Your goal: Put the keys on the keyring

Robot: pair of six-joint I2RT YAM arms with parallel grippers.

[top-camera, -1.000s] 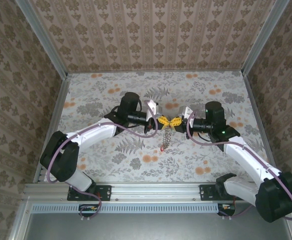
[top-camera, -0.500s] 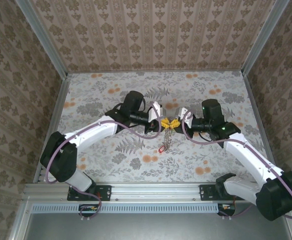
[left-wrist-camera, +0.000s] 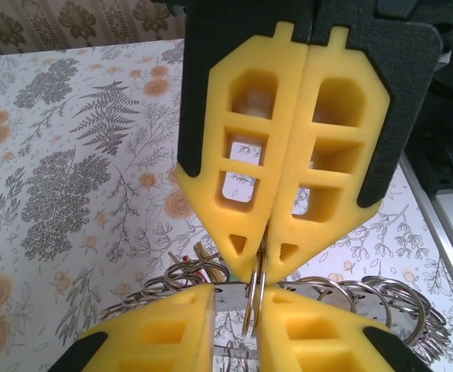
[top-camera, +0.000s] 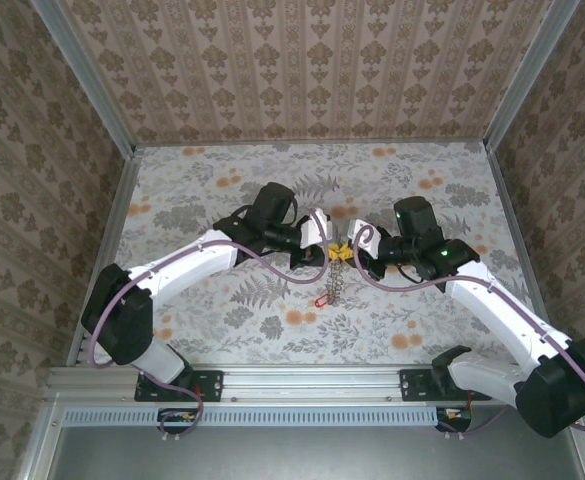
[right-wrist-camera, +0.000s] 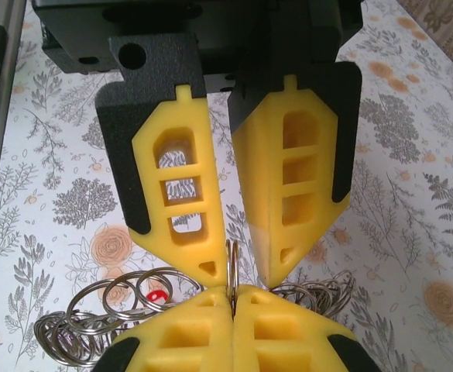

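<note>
Judging from how things lie, the threading step is being worked on. One ring of the keyring (top-camera: 336, 275) is being pinched above the counter (top-camera: 202, 190) by the right gripper, whose yellow pads are being pressed flat together on the thin wire. The left gripper is being held tip to tip against it with its jaws parted only a little, so the same ring is being straddled, not clamped. The ring is being shown edge-on in both wrist views, standing upright between the two sets of tips.

From that pinch the keyring is being trailed toward the arm bases in the top view. Its long axis is being laid out roughly along that far-to-near line, leaning slightly left, with a red-headed key (top-camera: 322, 298) at its near end. Whether that end is being borne by the counter cannot be told. Further loops are being bunched beneath the tips.

For the next move, the left jaws are probably being called on to close on the ring's wire and spread or turn it. A fine, steady motion is being asked for, since a slip could drop the chain.
</note>
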